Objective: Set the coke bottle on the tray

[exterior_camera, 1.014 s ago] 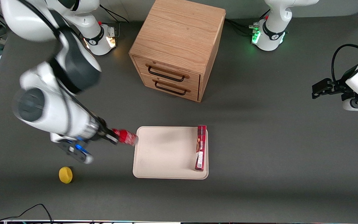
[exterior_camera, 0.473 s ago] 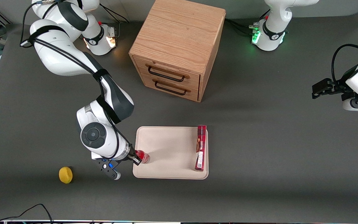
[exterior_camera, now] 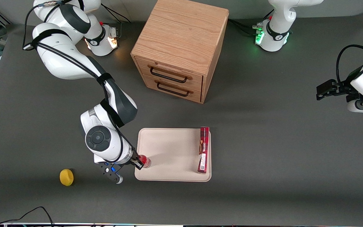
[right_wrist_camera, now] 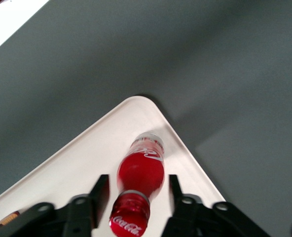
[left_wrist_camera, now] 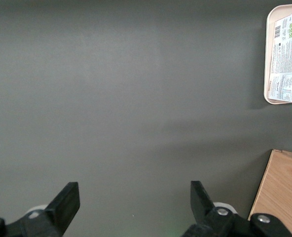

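The tool (right_wrist_camera: pixel 136 195) hangs over a rounded corner of the tray (right_wrist_camera: pixel 82 163), its two black fingers (right_wrist_camera: pixel 99 190) set on either side of the bottle (right_wrist_camera: pixel 141 173) with a narrow gap showing on each side. The bottle stands upright near the tray's rim, red cap towards the camera, clear base down on the cream surface. Grey bench (right_wrist_camera: pixel 210 64) surrounds the corner

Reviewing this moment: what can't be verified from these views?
- Whether the coke bottle stands fully on the tray: the right wrist view looks down the bottle, whose body hides its base.
- The pincer, open astride the bottle at the tray's corner: in the front view the wrist covers most of it.
- The red box lettering: too small in the front view, cut off by the edge in the left wrist view.
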